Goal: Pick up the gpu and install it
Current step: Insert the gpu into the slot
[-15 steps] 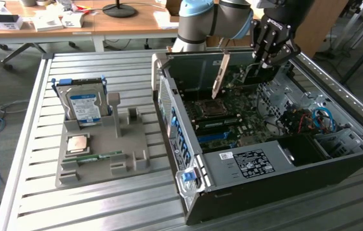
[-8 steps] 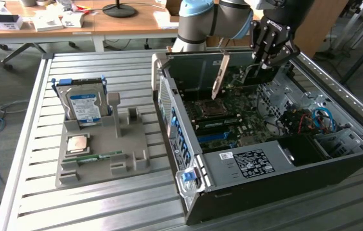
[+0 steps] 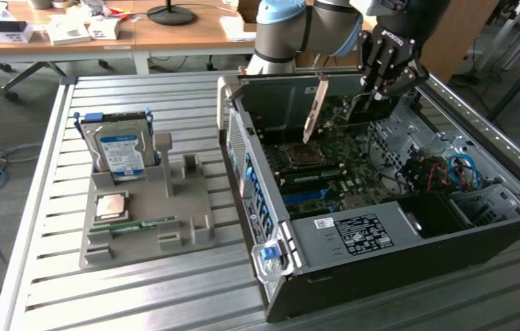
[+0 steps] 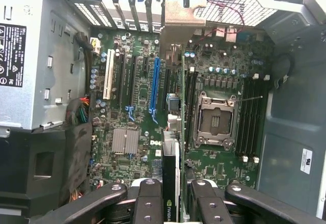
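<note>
Hanging edge-down over the motherboard (image 4: 127, 81) in the open case (image 3: 334, 293), upper right of the exterior view, one gpu (image 4: 170, 183) sits clamped between the two fingers (image 4: 147, 201) of the gripper (image 4: 171, 188). At that view's left, one tray (image 3: 186, 234) carries one upright hard drive (image 3: 122, 155), one processor (image 3: 113, 207) and one memory stick (image 3: 141, 225).

Arm bent downward, gripper clamped on the card
The arm (image 3: 301, 31) stands at the far side, wrist angled down; the gripper (image 3: 377, 93) points downward, its fingers (image 4: 147, 198) closed on the gpu (image 4: 171, 152)
</note>
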`<state>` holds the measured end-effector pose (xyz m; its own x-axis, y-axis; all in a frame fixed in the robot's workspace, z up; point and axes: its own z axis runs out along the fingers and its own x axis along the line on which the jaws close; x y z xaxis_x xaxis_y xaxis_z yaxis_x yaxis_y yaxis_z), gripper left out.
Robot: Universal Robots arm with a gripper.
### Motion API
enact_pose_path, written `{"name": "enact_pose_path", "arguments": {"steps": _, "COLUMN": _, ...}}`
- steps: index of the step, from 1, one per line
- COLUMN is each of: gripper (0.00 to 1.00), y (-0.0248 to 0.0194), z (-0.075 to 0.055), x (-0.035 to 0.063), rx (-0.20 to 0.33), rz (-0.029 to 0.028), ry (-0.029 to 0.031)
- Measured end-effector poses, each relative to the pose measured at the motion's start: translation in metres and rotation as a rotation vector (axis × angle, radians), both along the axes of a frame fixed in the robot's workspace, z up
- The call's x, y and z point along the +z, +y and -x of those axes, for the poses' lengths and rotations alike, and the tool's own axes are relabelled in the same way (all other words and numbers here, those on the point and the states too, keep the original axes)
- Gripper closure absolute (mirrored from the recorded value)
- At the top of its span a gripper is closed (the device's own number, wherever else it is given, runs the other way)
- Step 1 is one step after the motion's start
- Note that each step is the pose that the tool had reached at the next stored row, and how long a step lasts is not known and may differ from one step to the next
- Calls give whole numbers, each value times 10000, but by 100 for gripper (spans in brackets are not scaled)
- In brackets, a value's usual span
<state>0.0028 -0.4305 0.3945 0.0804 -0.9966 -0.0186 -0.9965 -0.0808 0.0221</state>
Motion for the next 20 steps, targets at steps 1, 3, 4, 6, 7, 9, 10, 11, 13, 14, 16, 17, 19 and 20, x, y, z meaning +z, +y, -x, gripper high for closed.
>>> {"name": "enact_pose_path", "arguments": {"steps": 1, "gripper": 74, "y": 0, "z": 0, "x": 0, "rx": 0, "rz": 1, "ry": 0}}
{"name": "enact_pose_path", "arguments": {"steps": 3, "gripper": 74, "y": 0, "z": 0, "x": -1, "rx": 0, "rz": 2, "ry": 0}}
{"name": "enact_pose_path", "arguments": {"steps": 4, "gripper": 74, "y": 0, "z": 0, "x": -2, "rx": 0, "rz": 0, "ry": 0}}
{"name": "enact_pose_path", "arguments": {"steps": 6, "gripper": 74, "y": 0, "z": 0, "x": -12, "rx": 0, "rz": -4, "ry": -2}}
{"name": "enact_pose_path", "arguments": {"steps": 7, "gripper": 74, "y": 0, "z": 0, "x": -18, "rx": 0, "rz": -3, "ry": -1}}
{"name": "enact_pose_path", "arguments": {"steps": 9, "gripper": 74, "y": 0, "z": 0, "x": -29, "rx": -2, "rz": 0, "ry": 0}}
{"name": "enact_pose_path", "arguments": {"steps": 10, "gripper": 74, "y": 0, "z": 0, "x": -33, "rx": -8, "rz": 0, "ry": 0}}
{"name": "enact_pose_path", "arguments": {"steps": 11, "gripper": 74, "y": 0, "z": 0, "x": -36, "rx": -19, "rz": 0, "ry": 0}}
{"name": "enact_pose_path", "arguments": {"steps": 13, "gripper": 74, "y": 0, "z": 1, "x": -43, "rx": -70, "rz": 0, "ry": 0}}
{"name": "enact_pose_path", "arguments": {"steps": 14, "gripper": 74, "y": 0, "z": 2, "x": -46, "rx": -107, "rz": 0, "ry": 0}}
{"name": "enact_pose_path", "arguments": {"steps": 16, "gripper": 74, "y": 0, "z": 4, "x": -52, "rx": -216, "rz": 0, "ry": 0}}
{"name": "enact_pose_path", "arguments": {"steps": 17, "gripper": 74, "y": 0, "z": 4, "x": -55, "rx": -279, "rz": 0, "ry": 0}}
{"name": "enact_pose_path", "arguments": {"steps": 19, "gripper": 74, "y": 0, "z": 5, "x": -59, "rx": -457, "rz": 1, "ry": 0}}
{"name": "enact_pose_path", "arguments": {"steps": 20, "gripper": 74, "y": 0, "z": 5, "x": -61, "rx": -546, "rz": 2, "ry": 0}}
